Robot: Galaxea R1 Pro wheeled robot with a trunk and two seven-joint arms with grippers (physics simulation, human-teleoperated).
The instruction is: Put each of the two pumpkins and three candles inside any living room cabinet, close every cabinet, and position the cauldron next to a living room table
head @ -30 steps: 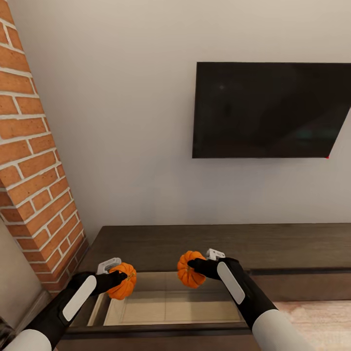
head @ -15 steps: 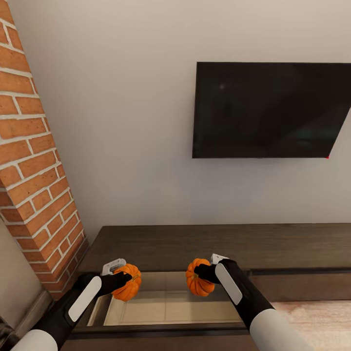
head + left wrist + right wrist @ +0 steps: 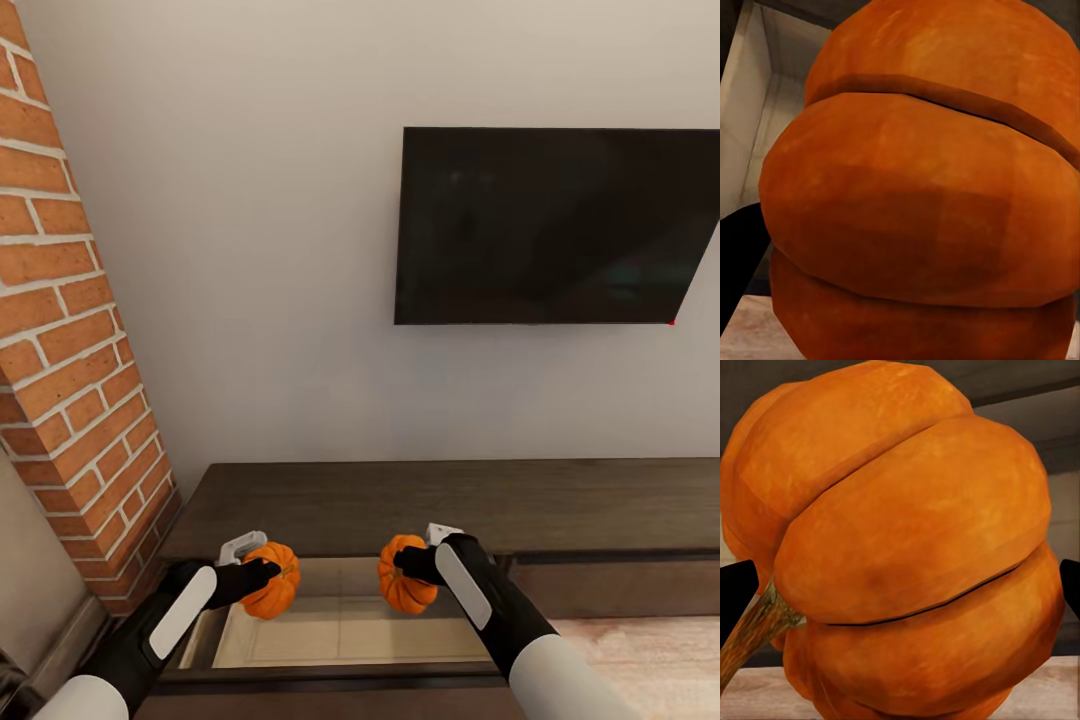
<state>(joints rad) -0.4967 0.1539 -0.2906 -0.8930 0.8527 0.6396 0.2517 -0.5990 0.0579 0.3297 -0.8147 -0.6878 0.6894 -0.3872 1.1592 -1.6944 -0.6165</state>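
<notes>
Both arms reach over the cabinet's (image 3: 450, 500) open drawer (image 3: 340, 630). The left gripper (image 3: 262, 578) has its jaws pinching one pumpkin (image 3: 272, 593) above the drawer; the right gripper (image 3: 412, 566) pinches the other pumpkin (image 3: 404, 587) likewise.

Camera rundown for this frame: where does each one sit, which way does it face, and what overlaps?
Head: high on the robot, facing forward and down at the open cabinet drawer, TV above; both arms show.
Left wrist: near the left gripper, along its fingers at the left pumpkin; one dark finger shows.
Right wrist: near the right gripper, at the right pumpkin; dark fingertips at both edges.
Shared: head and each wrist see that arm's pumpkin and the drawer interior.
</notes>
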